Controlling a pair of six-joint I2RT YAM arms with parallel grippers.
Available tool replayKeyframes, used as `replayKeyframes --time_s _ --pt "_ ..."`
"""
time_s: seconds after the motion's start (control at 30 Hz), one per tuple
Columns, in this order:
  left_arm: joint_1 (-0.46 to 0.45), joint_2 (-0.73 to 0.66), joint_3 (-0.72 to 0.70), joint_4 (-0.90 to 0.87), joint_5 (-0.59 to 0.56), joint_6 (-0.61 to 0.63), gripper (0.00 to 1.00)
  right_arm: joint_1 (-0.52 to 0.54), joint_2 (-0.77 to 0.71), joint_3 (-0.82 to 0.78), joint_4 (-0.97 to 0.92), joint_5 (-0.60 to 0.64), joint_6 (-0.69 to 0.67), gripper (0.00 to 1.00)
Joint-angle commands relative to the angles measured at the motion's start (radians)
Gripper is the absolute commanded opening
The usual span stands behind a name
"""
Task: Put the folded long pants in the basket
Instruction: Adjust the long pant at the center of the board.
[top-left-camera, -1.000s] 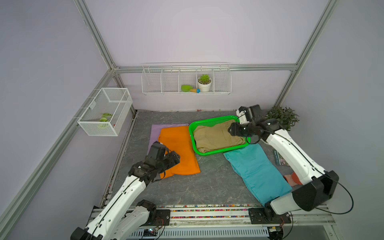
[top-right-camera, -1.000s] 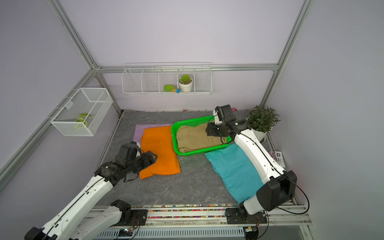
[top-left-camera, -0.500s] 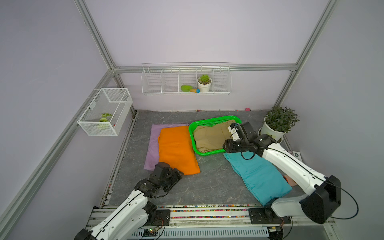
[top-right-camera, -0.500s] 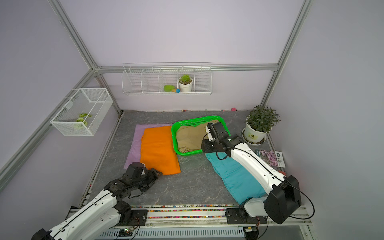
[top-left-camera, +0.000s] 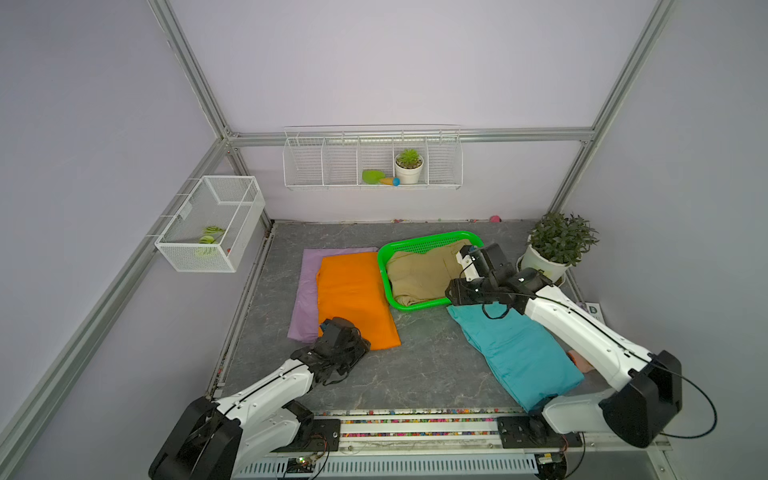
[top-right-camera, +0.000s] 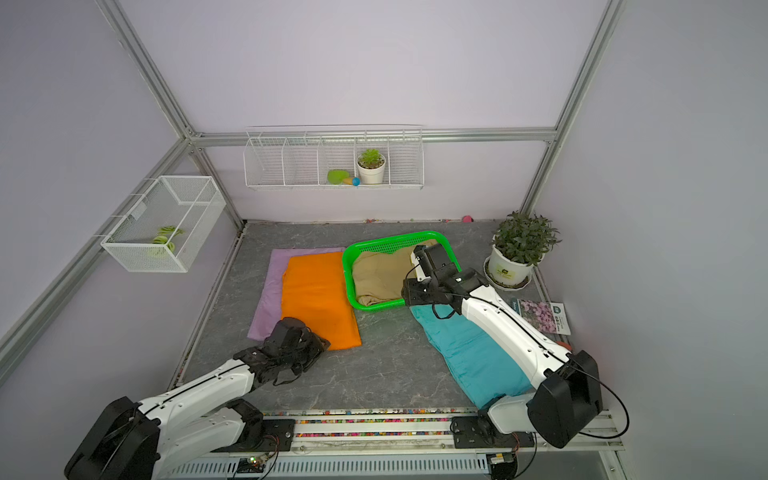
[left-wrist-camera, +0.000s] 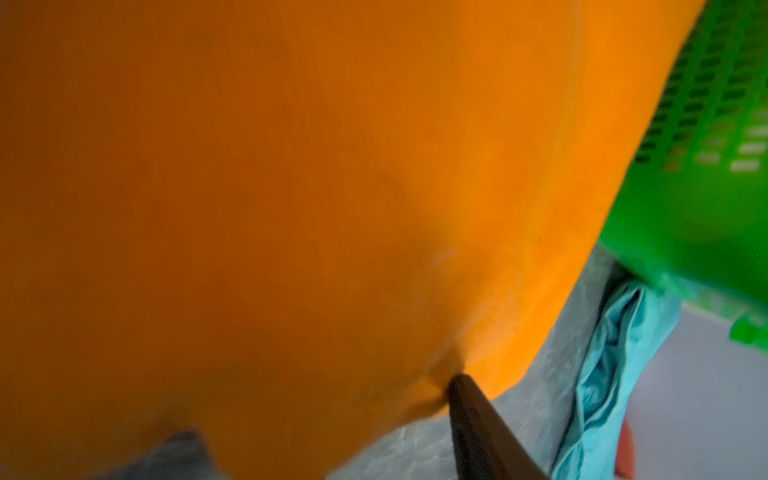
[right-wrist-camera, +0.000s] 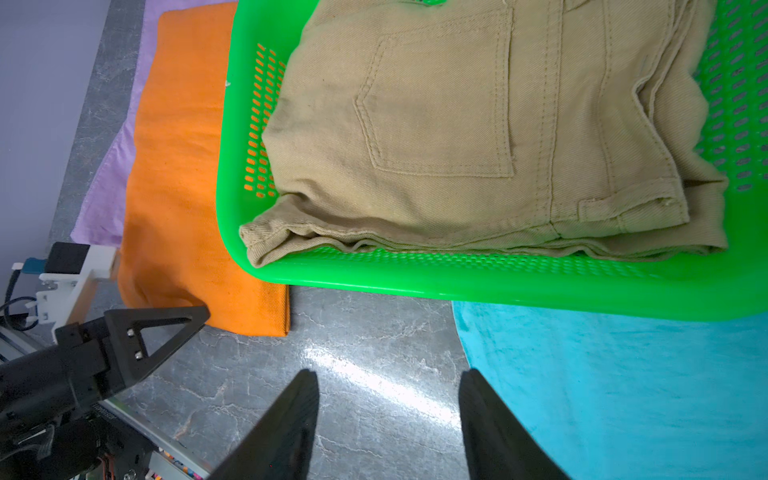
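**At the orange corner: doubtful pinch**

Left gripper (top-left-camera: 360, 341) pressed a corner of the orange pants (top-left-camera: 353, 291); whether it gripped, I could not tell. Right gripper (right-wrist-camera: 388, 374) hung open by the basket (top-left-camera: 419, 306), khaki (top-left-camera: 419, 274) inside. A top-layer pinch could unfold the bundle or drag the lilac (top-left-camera: 305, 291) beneath.

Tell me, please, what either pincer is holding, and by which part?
The left pincer appears to pinch the orange pants at their near edge. The right pincer is open and holds nothing.
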Motion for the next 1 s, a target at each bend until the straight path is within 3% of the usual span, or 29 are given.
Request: replayKeyframes --time_s 0.0,0.1,0.2,0.47,0.63,0.83,0.87,0.93,0.97 --pt "-0.002 -0.024 0.091 -0.158 -0.130 0.021 0.20 0.004 -0.003 -0.014 0.010 -0.008 -0.016 0.59" --pt "0.004 -0.076 0.148 -0.264 -0.201 0.059 0.00 0.004 -0.002 -0.017 0.014 -0.010 -0.016 0.59" --pt "0.052 -0.144 0.202 -0.367 -0.218 0.087 0.00 0.005 -0.001 -0.016 0.015 -0.014 -0.015 0.58" --pt "0.293 -0.364 0.316 -0.611 -0.224 0.206 0.00 0.015 0.006 -0.029 0.029 -0.068 -0.004 0.54" --pt "0.417 -0.286 0.391 -0.615 -0.120 0.292 0.00 0.061 0.033 -0.022 0.019 -0.065 -0.006 0.54" --pt "0.427 -0.251 0.393 -0.607 -0.061 0.311 0.00 0.105 0.054 -0.016 0.017 -0.057 -0.013 0.54" --pt "0.428 -0.259 0.385 -0.605 -0.042 0.311 0.08 0.109 0.059 -0.013 0.017 -0.061 -0.013 0.54" --pt "0.429 -0.267 0.383 -0.600 0.015 0.317 0.40 0.126 0.067 -0.010 0.019 -0.066 -0.013 0.54" --pt "0.428 -0.267 0.392 -0.607 0.034 0.319 0.50 0.140 0.072 -0.011 0.023 -0.067 -0.011 0.54"
